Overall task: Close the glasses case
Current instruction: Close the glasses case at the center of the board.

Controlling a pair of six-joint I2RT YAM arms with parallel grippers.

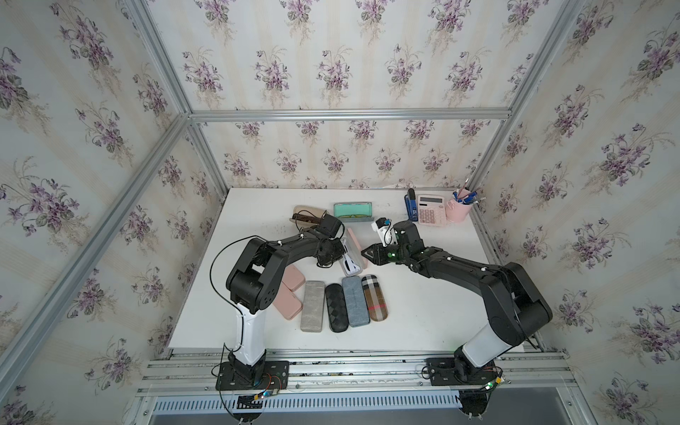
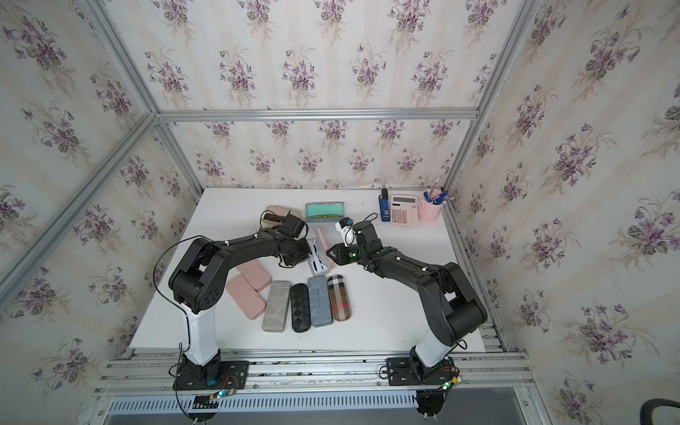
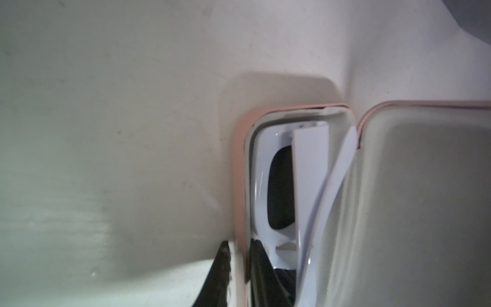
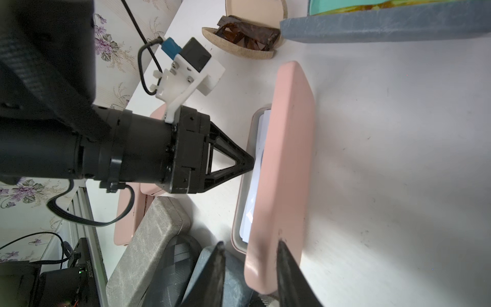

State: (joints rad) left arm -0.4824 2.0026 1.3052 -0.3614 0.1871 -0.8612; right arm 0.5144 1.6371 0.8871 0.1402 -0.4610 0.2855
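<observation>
The pink glasses case (image 1: 356, 241) (image 2: 323, 241) lies open mid-table, with white sunglasses (image 1: 349, 265) (image 3: 310, 172) in its base. Its lid (image 4: 287, 159) (image 3: 411, 199) stands nearly upright on the hinge side. My left gripper (image 3: 239, 243) (image 4: 249, 164) is part open around the base's long rim (image 3: 239, 159), one finger outside and one inside. My right gripper (image 4: 251, 243) (image 1: 365, 254) is open at the near end of the lid, which sits between its fingers. One of those fingers (image 4: 285, 255) touches the lid's outer face and the second stands apart from it.
Several closed cases lie in a row near the front, among them grey (image 1: 312, 305), black (image 1: 336, 307), blue-grey (image 1: 355, 301) and plaid (image 1: 374, 298). At the back are a tan case with brown sunglasses (image 4: 247, 34), a green-lined open case (image 1: 353, 211), a calculator (image 1: 430, 209) and a pen cup (image 1: 458, 209).
</observation>
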